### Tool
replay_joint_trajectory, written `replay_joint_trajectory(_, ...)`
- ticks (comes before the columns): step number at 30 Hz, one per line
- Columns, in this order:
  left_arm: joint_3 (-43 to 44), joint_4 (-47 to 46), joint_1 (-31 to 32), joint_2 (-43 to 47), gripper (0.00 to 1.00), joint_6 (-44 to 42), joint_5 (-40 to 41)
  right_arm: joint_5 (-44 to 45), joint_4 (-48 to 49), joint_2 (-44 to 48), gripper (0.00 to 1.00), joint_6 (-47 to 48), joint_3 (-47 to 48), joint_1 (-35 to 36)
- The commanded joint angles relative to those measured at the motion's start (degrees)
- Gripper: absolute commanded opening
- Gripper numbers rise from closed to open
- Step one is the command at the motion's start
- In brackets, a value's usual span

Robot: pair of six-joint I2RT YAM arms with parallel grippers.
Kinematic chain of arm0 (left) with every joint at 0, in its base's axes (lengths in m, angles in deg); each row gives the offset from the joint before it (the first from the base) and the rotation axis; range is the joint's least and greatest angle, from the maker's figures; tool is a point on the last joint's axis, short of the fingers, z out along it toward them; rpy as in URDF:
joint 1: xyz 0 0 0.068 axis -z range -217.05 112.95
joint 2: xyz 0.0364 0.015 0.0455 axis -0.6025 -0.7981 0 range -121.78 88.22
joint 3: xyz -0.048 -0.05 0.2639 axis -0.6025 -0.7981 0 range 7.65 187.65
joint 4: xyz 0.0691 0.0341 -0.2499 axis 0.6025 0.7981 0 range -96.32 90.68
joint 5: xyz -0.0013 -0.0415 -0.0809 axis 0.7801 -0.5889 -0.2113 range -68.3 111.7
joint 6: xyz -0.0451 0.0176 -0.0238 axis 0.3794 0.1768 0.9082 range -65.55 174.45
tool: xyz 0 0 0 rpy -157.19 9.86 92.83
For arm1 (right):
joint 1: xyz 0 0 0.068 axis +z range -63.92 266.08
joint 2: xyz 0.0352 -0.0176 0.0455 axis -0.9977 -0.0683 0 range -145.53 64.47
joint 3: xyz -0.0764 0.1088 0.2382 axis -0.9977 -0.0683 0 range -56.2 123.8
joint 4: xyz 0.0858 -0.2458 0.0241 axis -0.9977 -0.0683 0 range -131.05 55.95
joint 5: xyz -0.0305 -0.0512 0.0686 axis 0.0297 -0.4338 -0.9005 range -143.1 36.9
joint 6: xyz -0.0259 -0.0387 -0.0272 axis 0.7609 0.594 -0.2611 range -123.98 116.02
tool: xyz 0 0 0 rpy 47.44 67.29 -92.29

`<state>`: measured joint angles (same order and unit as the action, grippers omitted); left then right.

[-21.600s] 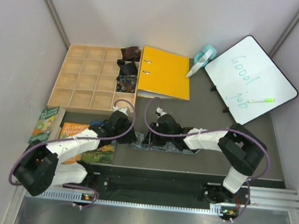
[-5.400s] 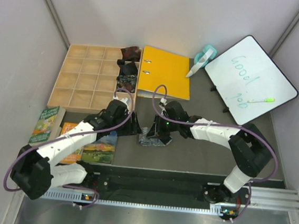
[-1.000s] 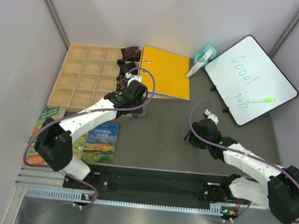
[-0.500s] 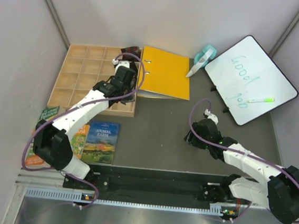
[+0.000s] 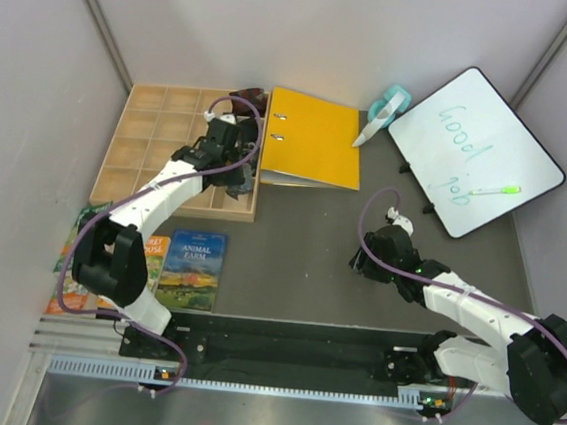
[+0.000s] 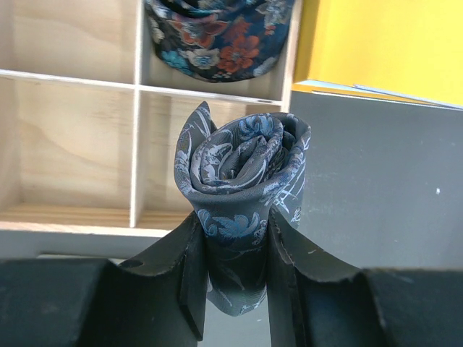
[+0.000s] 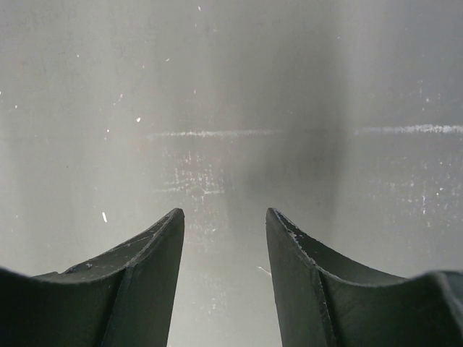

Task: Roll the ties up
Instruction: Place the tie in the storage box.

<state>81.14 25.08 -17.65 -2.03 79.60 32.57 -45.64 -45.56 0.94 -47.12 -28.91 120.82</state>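
My left gripper (image 6: 233, 217) is shut on a rolled grey-blue tie (image 6: 242, 166) with a faint floral pattern. It holds the roll upright over the nearest right-column cell of the wooden tray (image 6: 72, 217). In the top view this gripper (image 5: 239, 178) is at the tray's (image 5: 154, 150) right edge. A dark floral tie roll (image 6: 217, 36) sits in the cell behind. A dark red roll (image 5: 249, 96) shows in the far right cell; the arm hides the cells between. My right gripper (image 7: 224, 213) is open and empty over bare table, at mid right in the top view (image 5: 359, 264).
A yellow binder (image 5: 313, 138) lies right beside the tray. A whiteboard (image 5: 475, 151) with a green marker stands at the back right, with a teal tape dispenser (image 5: 386, 107) next to it. Books (image 5: 190, 267) lie at the front left. Walls close in on both sides.
My left arm has carried the rolled tie from the table beside the tray up to the tray's right column. The right arm has moved off to the right and opened wider.
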Motion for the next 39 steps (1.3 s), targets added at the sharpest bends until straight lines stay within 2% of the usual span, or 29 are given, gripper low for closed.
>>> replay_joint_trajectory(1,-0.5,-7.1,-0.6,0.0,0.0,0.4,-4.4,0.1,2.6,-0.3,0.5,0.8,0.8,0.1)
replay_joint_trajectory(20,-2.1,-12.2,-1.7,-9.7,0.0,1.7,-0.6,0.0,2.6,-0.6,0.49,0.8,0.8,0.0)
replay_joint_trajectory(25,-2.3,-9.2,-2.0,-10.6,0.0,2.7,4.8,0.0,2.6,-0.7,0.49,0.9,0.9,0.0)
replay_joint_trajectory(35,-4.0,-6.4,-3.0,-12.0,0.0,5.2,8.1,-0.1,2.6,-0.8,0.49,0.9,1.0,0.0)
replay_joint_trajectory(39,-5.0,-7.1,-3.0,-11.3,0.0,5.4,5.3,-0.2,2.6,-0.9,0.49,0.9,1.1,0.1)
